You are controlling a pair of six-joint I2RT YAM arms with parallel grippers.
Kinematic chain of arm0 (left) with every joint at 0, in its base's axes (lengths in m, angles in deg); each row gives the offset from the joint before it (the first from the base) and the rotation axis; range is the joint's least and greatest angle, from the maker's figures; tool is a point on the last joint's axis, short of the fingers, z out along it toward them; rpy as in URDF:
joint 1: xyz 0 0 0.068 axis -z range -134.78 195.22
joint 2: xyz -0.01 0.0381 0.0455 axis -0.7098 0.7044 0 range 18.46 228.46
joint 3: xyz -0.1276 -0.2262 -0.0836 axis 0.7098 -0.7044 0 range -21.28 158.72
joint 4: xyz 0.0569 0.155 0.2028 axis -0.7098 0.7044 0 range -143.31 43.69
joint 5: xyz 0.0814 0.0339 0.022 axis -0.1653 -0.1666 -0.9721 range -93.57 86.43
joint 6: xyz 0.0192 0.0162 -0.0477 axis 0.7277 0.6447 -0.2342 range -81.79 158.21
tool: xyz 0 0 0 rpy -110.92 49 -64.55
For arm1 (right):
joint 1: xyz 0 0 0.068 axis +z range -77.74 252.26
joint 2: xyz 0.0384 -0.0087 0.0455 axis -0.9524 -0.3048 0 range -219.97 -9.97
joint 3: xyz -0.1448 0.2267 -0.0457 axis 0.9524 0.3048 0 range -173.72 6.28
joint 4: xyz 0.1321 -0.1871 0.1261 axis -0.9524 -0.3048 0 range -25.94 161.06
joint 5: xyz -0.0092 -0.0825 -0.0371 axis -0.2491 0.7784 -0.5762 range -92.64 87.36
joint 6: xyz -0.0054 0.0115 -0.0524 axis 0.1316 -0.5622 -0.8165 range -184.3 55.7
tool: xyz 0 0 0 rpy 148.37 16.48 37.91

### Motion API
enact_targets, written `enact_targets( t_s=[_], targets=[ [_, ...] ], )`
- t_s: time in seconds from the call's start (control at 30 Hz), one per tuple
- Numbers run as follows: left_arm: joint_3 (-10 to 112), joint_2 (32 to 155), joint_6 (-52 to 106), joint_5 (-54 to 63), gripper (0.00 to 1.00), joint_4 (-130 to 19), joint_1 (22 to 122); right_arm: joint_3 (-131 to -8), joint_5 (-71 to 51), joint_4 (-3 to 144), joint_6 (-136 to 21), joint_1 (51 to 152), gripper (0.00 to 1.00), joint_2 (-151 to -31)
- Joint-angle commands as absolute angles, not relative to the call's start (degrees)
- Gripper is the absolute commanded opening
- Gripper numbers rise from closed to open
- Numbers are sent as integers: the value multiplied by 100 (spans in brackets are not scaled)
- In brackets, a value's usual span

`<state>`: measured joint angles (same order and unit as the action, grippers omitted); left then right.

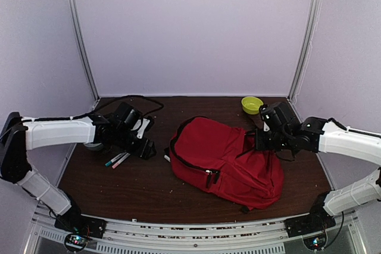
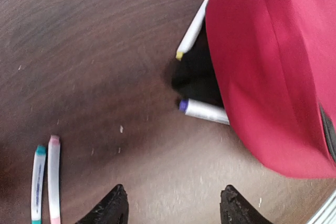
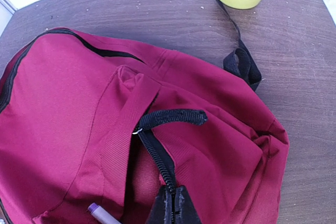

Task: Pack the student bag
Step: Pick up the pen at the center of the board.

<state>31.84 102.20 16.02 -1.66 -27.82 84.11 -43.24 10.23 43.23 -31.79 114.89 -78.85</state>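
The student bag (image 1: 226, 159), a red backpack, lies flat mid-table. In the right wrist view its pocket (image 3: 131, 171) gapes open along a black zipper (image 3: 157, 156) with a black pull tab (image 3: 173, 117). My right gripper (image 3: 173, 205) is shut on the zipper edge of that pocket, and it also shows in the top view (image 1: 260, 141). A purple-capped marker (image 3: 102, 214) pokes out of the pocket. My left gripper (image 2: 174, 203) is open and empty, low over the table left of the bag (image 2: 273, 66). A purple-capped marker (image 2: 205, 111) and a yellow-capped marker (image 2: 195, 24) lie partly under the bag's edge.
A teal-capped marker (image 2: 37, 182) and a pink-capped marker (image 2: 53, 177) lie side by side left of my left gripper. A yellow-green bowl (image 1: 252, 104) stands at the back right. A black strap (image 3: 241, 64) trails toward it. Black cables (image 1: 128, 98) run along the back left.
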Motion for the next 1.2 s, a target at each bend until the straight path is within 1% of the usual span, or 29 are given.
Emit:
enact_targets(
  t_s=[0.0, 0.1, 0.2, 0.43, 0.63, 0.77, 0.87, 0.97, 1.07, 1.17],
  targets=[
    [3942, 10963, 1380, 49, 59, -2966, 8435, -4210, 1376, 4107, -3276, 11337, 0, -7740],
    [4105, 11293, 965, -165, 59, -2989, 8485, -4128, 1398, 4086, -3191, 11199, 0, -7702],
    [4198, 11551, 605, -108, 60, -3156, 8532, -4052, 1280, 4164, -3140, 11077, 0, -7668],
    [4834, 12377, 567, -371, 64, -2777, 8926, -4009, 1226, 4131, -3173, 11000, 0, -7614],
    [5001, 12698, 604, -483, 63, -2616, 8942, -3855, 1265, 4018, -3221, 10795, 0, -7354],
    [4932, 12661, 581, -484, 65, -2904, 8951, -3759, 1269, 3948, -3255, 10637, 0, -7191],
    [5068, 12633, 544, -502, 68, -3026, 8951, -3733, 1272, 3906, -3264, 10549, 0, -7093],
    [5482, 12823, 548, -674, 72, -2789, 8951, -3748, 1262, 3841, -3275, 10485, 0, -7032],
    [5954, 13062, 701, -901, 72, -2472, 8951, -3764, 1261, 3791, -3305, 10456, 0, -6992],
    [6193, 13196, 1011, -934, 68, -2365, 8882, -3752, 1265, 3730, -3321, 10436, 0, -6936]
  ],
)
